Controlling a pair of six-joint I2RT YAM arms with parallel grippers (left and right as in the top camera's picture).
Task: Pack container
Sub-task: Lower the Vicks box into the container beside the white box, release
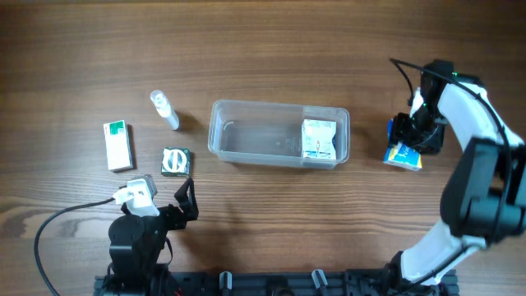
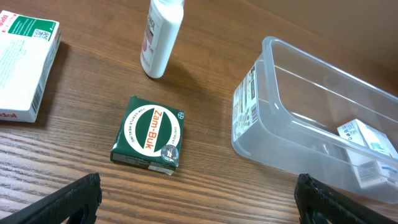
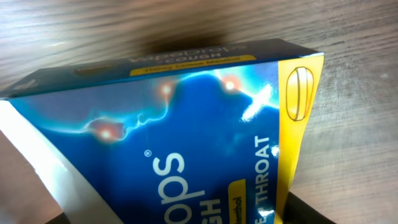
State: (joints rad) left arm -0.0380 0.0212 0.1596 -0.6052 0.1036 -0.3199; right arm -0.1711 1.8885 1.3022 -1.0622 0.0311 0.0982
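The clear plastic container (image 1: 279, 104) stands at the table's middle with a white box (image 1: 319, 138) in its right end. It also shows in the left wrist view (image 2: 261, 124), with the white box (image 2: 367, 140) inside. My right gripper (image 1: 413, 136) is to the right of the container, shut on a blue and yellow throat-lozenge box (image 1: 403, 156), which fills the right wrist view (image 3: 186, 124), tilted. My left gripper (image 1: 186, 201) is open and empty near the front left, its fingers (image 2: 199, 190) spread just short of a green square Zam-Buk box (image 2: 149, 134).
Left of the container lie the Zam-Buk box (image 1: 175, 161), a white and green box (image 1: 118, 145) and a small white bottle (image 1: 164, 108). In the left wrist view the white and green box (image 2: 22, 62) is far left and the bottle (image 2: 160, 37) at the top.
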